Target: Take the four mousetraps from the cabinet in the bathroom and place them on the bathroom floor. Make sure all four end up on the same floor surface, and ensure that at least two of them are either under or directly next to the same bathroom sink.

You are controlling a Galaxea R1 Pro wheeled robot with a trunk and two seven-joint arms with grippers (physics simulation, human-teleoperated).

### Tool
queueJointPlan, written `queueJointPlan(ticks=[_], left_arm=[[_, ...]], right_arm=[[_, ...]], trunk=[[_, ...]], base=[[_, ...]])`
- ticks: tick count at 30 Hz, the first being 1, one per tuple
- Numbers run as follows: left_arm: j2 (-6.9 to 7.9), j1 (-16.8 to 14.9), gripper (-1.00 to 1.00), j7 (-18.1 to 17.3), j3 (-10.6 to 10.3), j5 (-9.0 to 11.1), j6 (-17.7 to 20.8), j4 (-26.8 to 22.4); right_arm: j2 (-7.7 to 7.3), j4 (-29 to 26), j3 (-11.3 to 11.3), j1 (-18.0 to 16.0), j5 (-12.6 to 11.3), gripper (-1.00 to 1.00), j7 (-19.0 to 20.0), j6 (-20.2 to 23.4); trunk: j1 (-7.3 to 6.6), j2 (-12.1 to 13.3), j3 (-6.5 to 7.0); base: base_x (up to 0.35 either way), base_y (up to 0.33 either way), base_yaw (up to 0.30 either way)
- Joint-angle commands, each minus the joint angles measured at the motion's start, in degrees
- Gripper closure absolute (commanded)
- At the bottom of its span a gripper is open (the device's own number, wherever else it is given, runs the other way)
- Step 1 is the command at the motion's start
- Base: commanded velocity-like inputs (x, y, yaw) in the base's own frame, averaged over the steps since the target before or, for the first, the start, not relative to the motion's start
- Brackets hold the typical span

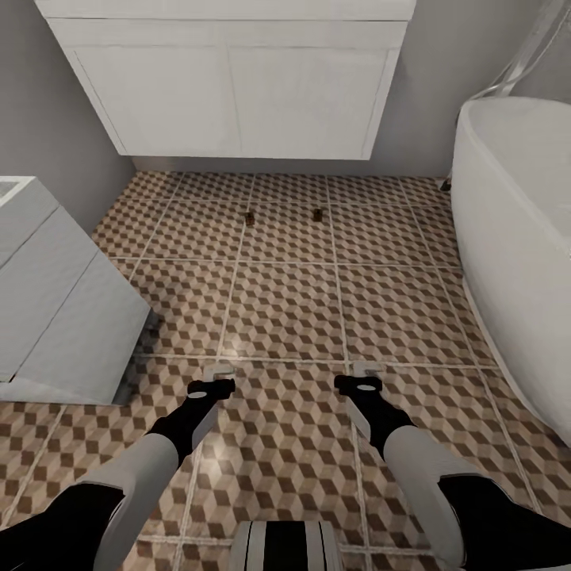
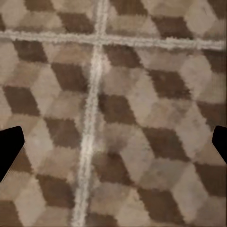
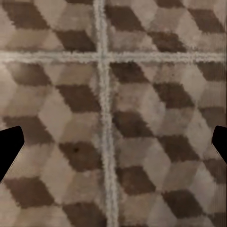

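Two mousetraps lie on the cube-patterned bathroom floor (image 1: 285,309) just in front of the white vanity (image 1: 238,95): one mousetrap (image 1: 249,216) to the left, the other mousetrap (image 1: 316,214) to the right. They look tiny and dark from here. The top edge of the sink (image 1: 226,8) shows above the vanity doors. My left gripper (image 1: 220,370) and right gripper (image 1: 366,370) point down at the tiles, well short of the traps. In the wrist views the left gripper (image 2: 113,146) and right gripper (image 3: 113,146) stand open over bare tile, holding nothing.
A white bathtub (image 1: 515,238) fills the right side, with a small dark object (image 1: 446,185) at its far foot. A white boxy fixture (image 1: 55,301) juts in from the left. Grey walls flank the vanity.
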Motion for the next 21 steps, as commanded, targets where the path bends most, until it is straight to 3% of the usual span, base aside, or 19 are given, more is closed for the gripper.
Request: queueJointPlan(ticks=[1, 21], left_arm=[[0.03, 0.0, -1.0, 0.4, -0.5, 0.6, 0.3, -0.1], [0.03, 0.0, -1.0, 0.4, -0.5, 0.6, 0.3, 0.0]], right_arm=[[0.02, -0.1, 0.1, 0.0, 0.0, -1.0, -0.2, 0.4], [-0.06, -0.1, 0.0, 0.0, 0.0, -1.0, -0.1, 0.7]], trunk=[[-0.03, 0.0, 0.19], [-0.55, 0.3, 4.62]], base=[[0.0, 0.0, 0.0], [0.0, 0.0, 0.0]])
